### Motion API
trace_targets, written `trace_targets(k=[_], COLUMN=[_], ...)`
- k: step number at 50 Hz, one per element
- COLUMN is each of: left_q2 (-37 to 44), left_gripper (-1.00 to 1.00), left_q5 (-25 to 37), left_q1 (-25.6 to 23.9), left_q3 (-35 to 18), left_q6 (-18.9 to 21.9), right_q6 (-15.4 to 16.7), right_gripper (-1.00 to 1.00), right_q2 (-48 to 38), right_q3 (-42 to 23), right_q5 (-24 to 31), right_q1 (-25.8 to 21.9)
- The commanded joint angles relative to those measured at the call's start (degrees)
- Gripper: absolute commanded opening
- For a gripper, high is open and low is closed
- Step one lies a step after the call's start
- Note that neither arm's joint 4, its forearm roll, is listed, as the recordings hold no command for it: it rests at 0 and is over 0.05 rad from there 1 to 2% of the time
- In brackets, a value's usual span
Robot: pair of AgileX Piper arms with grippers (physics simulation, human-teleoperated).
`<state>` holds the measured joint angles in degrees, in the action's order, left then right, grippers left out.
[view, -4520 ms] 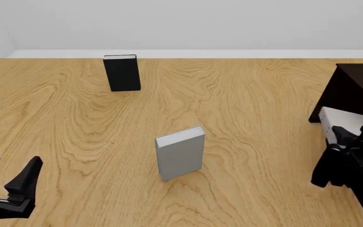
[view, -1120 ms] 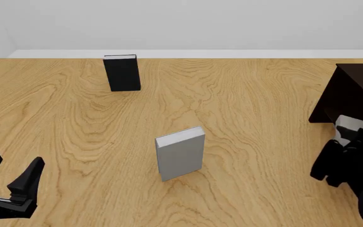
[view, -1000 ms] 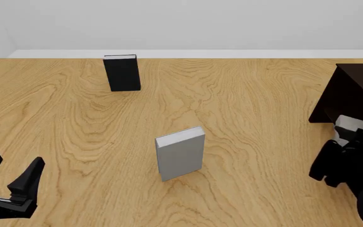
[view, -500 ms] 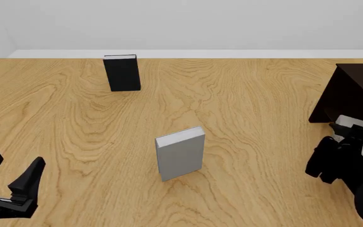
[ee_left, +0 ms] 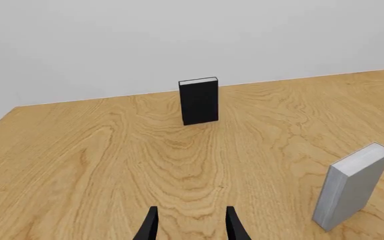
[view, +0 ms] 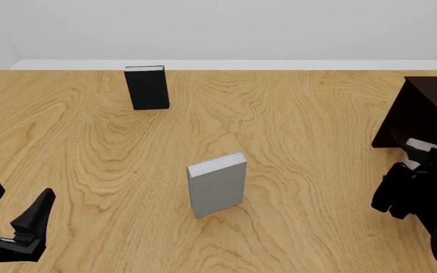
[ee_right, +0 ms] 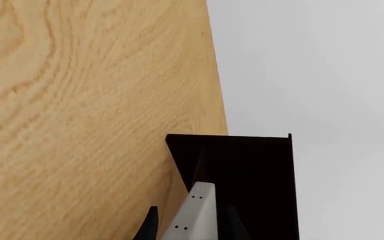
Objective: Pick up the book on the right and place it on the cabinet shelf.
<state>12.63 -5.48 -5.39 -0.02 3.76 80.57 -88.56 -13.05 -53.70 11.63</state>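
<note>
Book (ee_right: 193,214) pinched between right fingers (ee_right: 149,226), seemingly near the cabinet shelf (view: 425,116); left fingers (view: 36,210) spread wide.

The book (view: 425,152) was mostly hidden behind the right gripper (view: 412,190) at four o'clock; the cabinet shelf (view: 427,116) was cut by the right edge.

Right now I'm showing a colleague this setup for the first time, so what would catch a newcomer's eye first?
The darker grey book standing upright alone mid-table, and the black book upright far back on the left. At the right edge, the right gripper holds the light grey book in front of the dark cabinet. The left gripper waits open at the near left.
</note>
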Motion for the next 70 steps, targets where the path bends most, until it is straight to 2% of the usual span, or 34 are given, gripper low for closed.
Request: trace_targets(k=[1,34,35,62,70], left_q2=[0.0,0.5,0.5,0.3,0.3], left_gripper=[1.0,1.0,1.0,1.0,1.0], left_q5=[0.0,-0.3,-0.3,0.1,0.1], left_q1=[0.0,-0.2,-0.2,-0.3,-0.3], left_q3=[0.0,0.0,0.0,0.0,0.0], left_q6=[0.1,0.1,0.1,0.2,0.2], right_q6=[0.0,0.6,-0.5,0.0,-0.3], right_gripper=[1.0,1.0,1.0,1.0,1.0], right_q2=[0.7,5.5,6.6,6.0,7.4], right_q3=[0.9,3.3,2.8,5.4,5.7], right_q5=[-0.2,0.8,2.1,-0.2,1.0], right_q1=[1.1,5.5,5.3,8.2,9.0])
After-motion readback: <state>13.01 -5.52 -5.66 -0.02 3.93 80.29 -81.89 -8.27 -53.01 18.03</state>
